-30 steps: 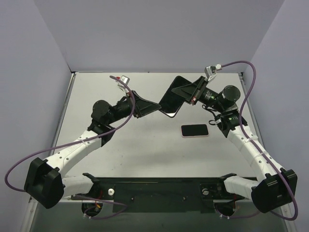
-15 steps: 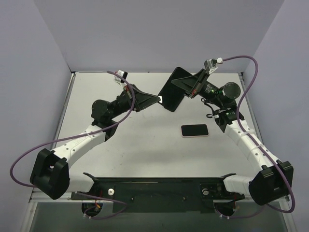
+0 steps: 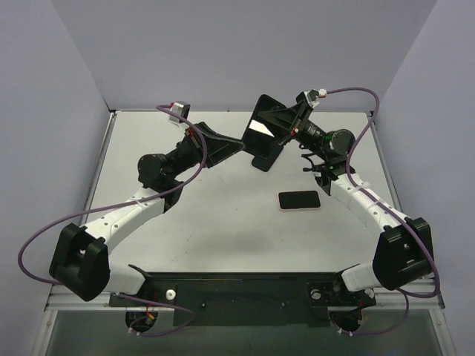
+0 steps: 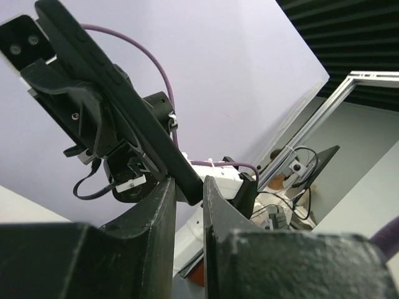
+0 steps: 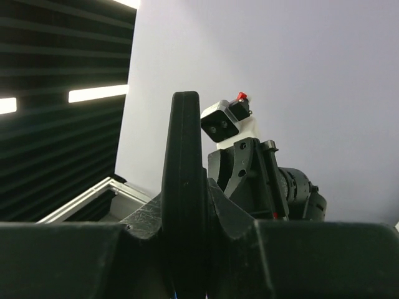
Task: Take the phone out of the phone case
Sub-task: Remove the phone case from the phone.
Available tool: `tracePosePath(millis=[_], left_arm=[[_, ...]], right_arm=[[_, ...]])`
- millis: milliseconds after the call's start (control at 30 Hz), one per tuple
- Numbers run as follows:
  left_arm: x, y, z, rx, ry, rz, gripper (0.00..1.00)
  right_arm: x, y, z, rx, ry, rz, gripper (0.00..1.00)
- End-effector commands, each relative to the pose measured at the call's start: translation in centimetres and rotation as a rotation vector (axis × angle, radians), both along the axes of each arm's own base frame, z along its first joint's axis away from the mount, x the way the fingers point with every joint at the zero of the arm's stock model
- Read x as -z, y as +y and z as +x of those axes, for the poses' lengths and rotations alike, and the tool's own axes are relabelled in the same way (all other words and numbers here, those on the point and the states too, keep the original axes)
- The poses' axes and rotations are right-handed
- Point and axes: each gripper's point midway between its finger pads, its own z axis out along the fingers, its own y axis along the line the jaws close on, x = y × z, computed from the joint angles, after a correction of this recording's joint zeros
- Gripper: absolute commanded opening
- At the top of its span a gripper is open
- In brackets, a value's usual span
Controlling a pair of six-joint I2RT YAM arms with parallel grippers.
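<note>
The black phone (image 3: 261,133) hangs tilted in the air over the table (image 3: 185,222), near the middle of its far edge. Whether it is still in its case cannot be told. The left tool (image 3: 239,146) pinches its lower left edge, and the right tool (image 3: 276,124) is pressed together on its opposite edge. A flat dark handset with a pink rim (image 3: 299,200) lies on the table, right of centre.
</note>
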Motion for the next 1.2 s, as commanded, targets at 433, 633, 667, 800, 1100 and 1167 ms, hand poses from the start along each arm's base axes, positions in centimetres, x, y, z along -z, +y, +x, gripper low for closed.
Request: tracePosePath(millis=[433, 633, 667, 800, 1100, 1167], left_arm=[[7.0, -2.6, 0.5, -0.083, -0.154, 0.307, 0.0], [9.4, -2.4, 2.1, -0.185, -0.225, 0.429, 0.0], [10.1, -2.4, 2.2, -0.196, -0.219, 0.46, 0.0], [9.4, -1.5, 1.8, -0.251, -0.319, 0.462, 0.0], [8.7, -0.9, 1.4, -0.284, -0.459, 0.521, 0.0], [9.3, -1.0, 2.4, -0.302, -0.435, 0.569, 0.0]], right_arm=[[-9.4, -1.4, -7.2, -0.16, -0.149, 0.277, 0.0], [-10.1, -1.4, -8.1, -0.203, -0.133, 0.32, 0.0], [-10.0, -1.3, -7.9, -0.2, -0.124, 0.317, 0.0], [-9.8, -1.3, -8.2, -0.211, -0.118, 0.316, 0.0], [-9.5, -1.1, -8.6, -0.258, -0.081, 0.326, 0.0], [-9.6, -0.9, -8.9, -0.265, -0.09, 0.318, 0.0]])
